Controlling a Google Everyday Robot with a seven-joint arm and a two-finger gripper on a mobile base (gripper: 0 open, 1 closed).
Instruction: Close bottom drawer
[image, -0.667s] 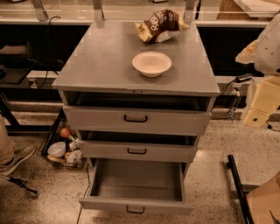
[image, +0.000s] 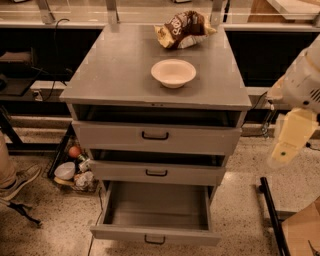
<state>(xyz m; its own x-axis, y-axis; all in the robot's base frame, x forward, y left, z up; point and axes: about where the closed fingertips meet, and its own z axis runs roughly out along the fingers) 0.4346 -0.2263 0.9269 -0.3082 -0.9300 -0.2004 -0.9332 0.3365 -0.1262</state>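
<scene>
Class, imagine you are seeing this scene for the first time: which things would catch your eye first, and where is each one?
The bottom drawer stands out most, pulled far out at the foot of the grey cabinet, with nothing showing inside. On its top sit a white bowl, mid-way, and a crumpled snack bag at the back. The robot's pale hand hangs at the right, clear of the cabinet.

- Bottom drawer (image: 155, 234): grey, handle (image: 154, 240) black.
- Bowl (image: 173, 73): cream-white.
- Snack bag (image: 182, 29), back edge: brown and yellow.
- Gripper (image: 290, 137), beyond the right edge: pale cream.
</scene>
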